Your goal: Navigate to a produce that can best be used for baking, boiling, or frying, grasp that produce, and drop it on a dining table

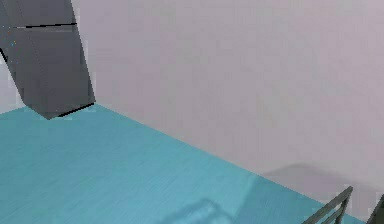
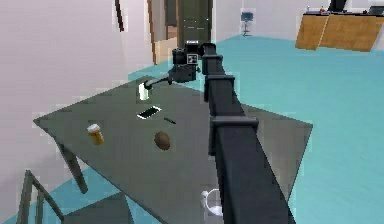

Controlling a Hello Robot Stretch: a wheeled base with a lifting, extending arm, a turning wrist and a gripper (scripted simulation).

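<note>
A dark dining table (image 2: 270, 135) spans the middle of the arm side view. The arm (image 2: 235, 140) rises over it from the bottom edge toward the upper centre. The gripper (image 2: 152, 86) sits at the arm's far end, fingers reaching left over the table's far edge; whether it holds anything cannot be told. The brown potato (image 2: 162, 142) lies on the tabletop at frame centre, below the gripper and just left of the arm, and looks slightly longer up-and-down. Any grasp would likely mean drawing the gripper back down the frame. A flat phone (image 2: 148, 112) lies between them. No writing is readable.
</note>
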